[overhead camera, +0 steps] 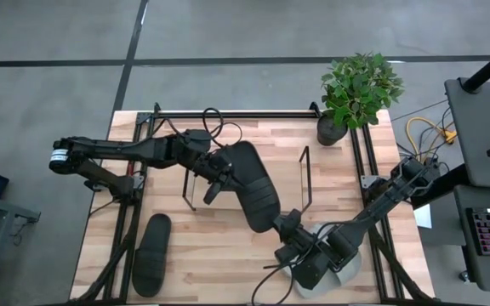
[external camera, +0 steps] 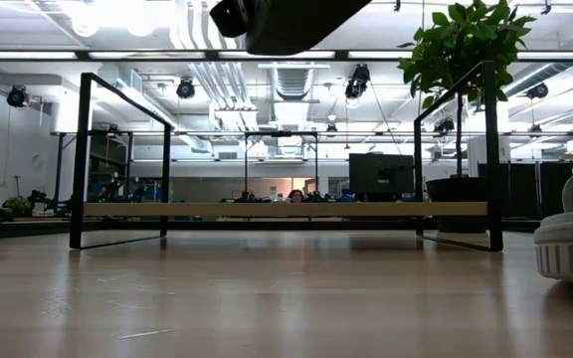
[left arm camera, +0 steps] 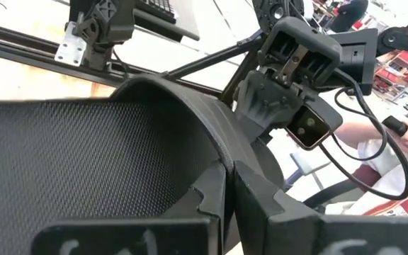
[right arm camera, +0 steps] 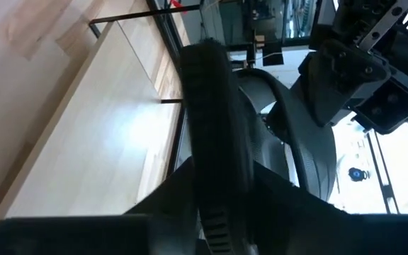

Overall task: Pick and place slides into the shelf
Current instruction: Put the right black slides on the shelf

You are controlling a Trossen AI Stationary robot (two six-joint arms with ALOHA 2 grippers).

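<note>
Overhead, a black slide (overhead camera: 253, 191) is held in the air above the shelf (overhead camera: 245, 183), whose light wood board and thin black wire end frames (overhead camera: 305, 174) stand at the middle of the table (overhead camera: 228, 255). The left gripper (overhead camera: 215, 174) is clamped on the slide near its middle, its fingers (left arm camera: 275, 212) pressed onto the strap edge in the left wrist view. The right gripper (overhead camera: 286, 228) meets the slide's near-right end; its fingers (right arm camera: 190, 191) appear to pinch the ribbed sole edge, though the contact itself is partly hidden. A second black slide (overhead camera: 151, 253) lies flat on the table at near left, well apart from the shelf. The grey slides (overhead camera: 334, 263) sit at near right, under the right arm; one shows at the right edge of the low view. A potted plant (overhead camera: 356, 93) stands at the far right corner.
</note>
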